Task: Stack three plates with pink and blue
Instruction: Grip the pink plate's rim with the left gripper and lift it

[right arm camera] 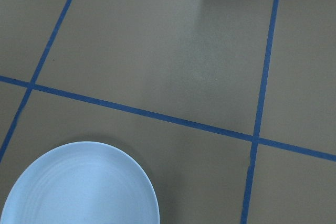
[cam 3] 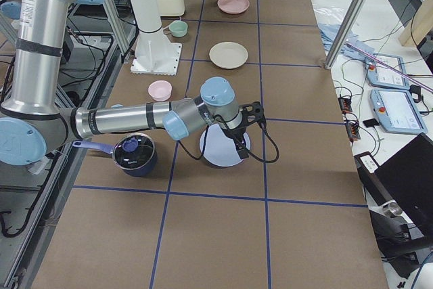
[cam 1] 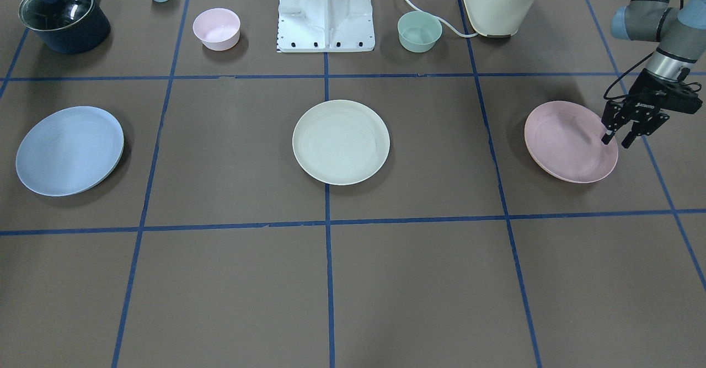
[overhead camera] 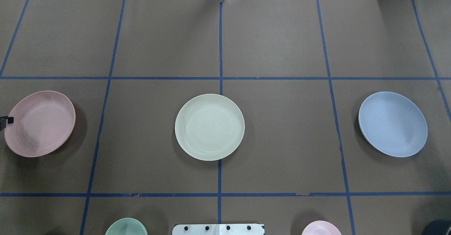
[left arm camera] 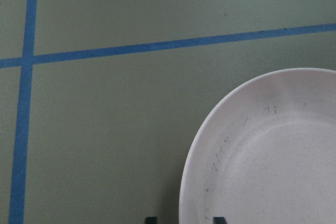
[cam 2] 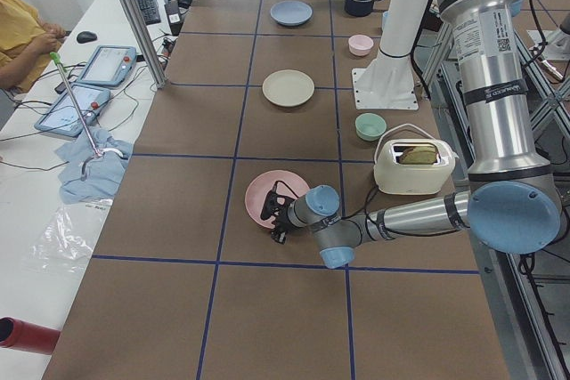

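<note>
The bench [cam 1: 419, 280] is big and brown, and three plates lie on it in a row, well apart. The cream plate [cam 1: 341, 142] is in the middle, far off to the side of each hand. The pink plate [cam 1: 562, 136] lies right under my left hand [cam 1: 618, 139]. The blue plate [cam 1: 69, 150] lies under my right hand [cam 3: 241, 151].

My left hand is nearly shut and still closing, with its fingertips [cam 1: 606, 137] pointing down at the plate's outer edge. In the wrist view the rim runs between the two tips, one inside the plate and one outside.

I think the job now is to grab the pink plate by that rim. I would go down a bit more so the rim sits deep between the tips. Then I would keep squeezing slowly so the plate does not skid or tip, and lift it flat.

My right hand is wide open.
</note>
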Controlling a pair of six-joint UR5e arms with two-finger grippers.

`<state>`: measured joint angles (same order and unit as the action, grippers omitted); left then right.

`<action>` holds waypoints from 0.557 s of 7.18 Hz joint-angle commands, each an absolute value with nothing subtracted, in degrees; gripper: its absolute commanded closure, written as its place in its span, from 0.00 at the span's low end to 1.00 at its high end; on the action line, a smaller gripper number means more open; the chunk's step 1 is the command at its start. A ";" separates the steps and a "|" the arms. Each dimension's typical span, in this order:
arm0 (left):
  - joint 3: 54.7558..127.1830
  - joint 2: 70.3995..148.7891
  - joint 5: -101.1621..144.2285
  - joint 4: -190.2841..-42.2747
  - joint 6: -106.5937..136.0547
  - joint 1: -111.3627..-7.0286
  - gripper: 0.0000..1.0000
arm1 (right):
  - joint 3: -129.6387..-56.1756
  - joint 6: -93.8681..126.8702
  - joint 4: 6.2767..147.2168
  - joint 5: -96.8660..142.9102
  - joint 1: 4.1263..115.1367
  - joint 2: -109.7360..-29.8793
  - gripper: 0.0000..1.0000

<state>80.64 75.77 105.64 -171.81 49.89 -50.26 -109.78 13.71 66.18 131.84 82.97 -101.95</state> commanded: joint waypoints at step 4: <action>89.96 75.67 116.68 -169.03 49.39 -51.93 1.00 | -109.86 13.71 66.18 131.92 82.97 -102.22 0.00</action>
<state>85.88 75.74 111.57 -170.71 49.46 -50.83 -109.79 13.71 66.18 131.85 82.97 -102.09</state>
